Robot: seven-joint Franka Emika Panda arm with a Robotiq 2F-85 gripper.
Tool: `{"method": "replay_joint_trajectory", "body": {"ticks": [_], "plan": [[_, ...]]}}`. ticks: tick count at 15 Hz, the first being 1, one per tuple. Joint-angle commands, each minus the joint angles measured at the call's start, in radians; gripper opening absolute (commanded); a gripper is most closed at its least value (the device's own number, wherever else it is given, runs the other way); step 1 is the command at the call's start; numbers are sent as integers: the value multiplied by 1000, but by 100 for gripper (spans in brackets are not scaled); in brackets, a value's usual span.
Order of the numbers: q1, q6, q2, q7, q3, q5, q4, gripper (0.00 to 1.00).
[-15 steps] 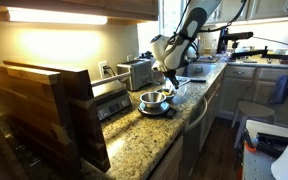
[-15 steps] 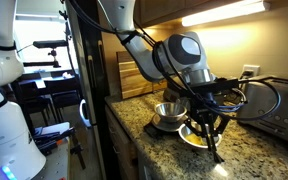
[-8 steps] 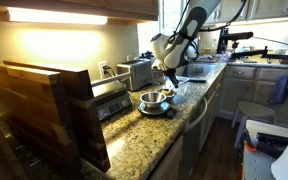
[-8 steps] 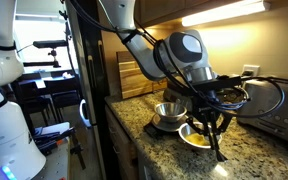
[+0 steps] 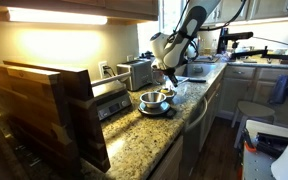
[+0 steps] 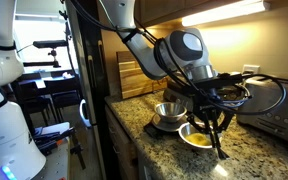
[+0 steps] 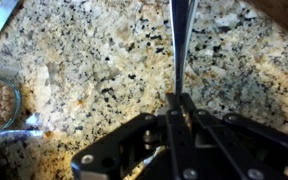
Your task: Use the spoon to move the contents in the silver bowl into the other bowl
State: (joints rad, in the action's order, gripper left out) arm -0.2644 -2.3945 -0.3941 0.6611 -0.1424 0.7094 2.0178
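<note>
**gripper shut tight on the spoon, right of the silver bowl**

the silver bowl [image 6: 167, 111] sits mid-frame on a low round stand on the speckled granite counter [image 7: 84, 50]. touching its lower right side is the other bowl [image 6: 196, 137], with yellowish contents. the gripper [image 6: 216, 122] hangs to the right of the silver bowl, over the other bowl's far edge. its fingers are pressed together on the spoon [image 7: 178, 45], whose thin handle runs to the top of the wrist view. a toaster [image 5: 136, 72] stands behind.

White jointed arm [image 5: 191, 22], black pincer [image 7: 180, 99]

In wrist view, spoon handle [image 7: 178, 40] cut off at top edge, bowl [image 7: 18, 98] cropped at left, contents perhaps beans
</note>
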Motion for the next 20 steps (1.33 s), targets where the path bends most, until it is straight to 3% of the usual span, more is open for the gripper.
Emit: {"method": "replay_joint_trajectory", "body": {"ticks": [1, 20], "plan": [[8, 16, 60, 30, -4, -10, 35, 7], [30, 58, 155, 63, 6, -20, 82, 7]]}}
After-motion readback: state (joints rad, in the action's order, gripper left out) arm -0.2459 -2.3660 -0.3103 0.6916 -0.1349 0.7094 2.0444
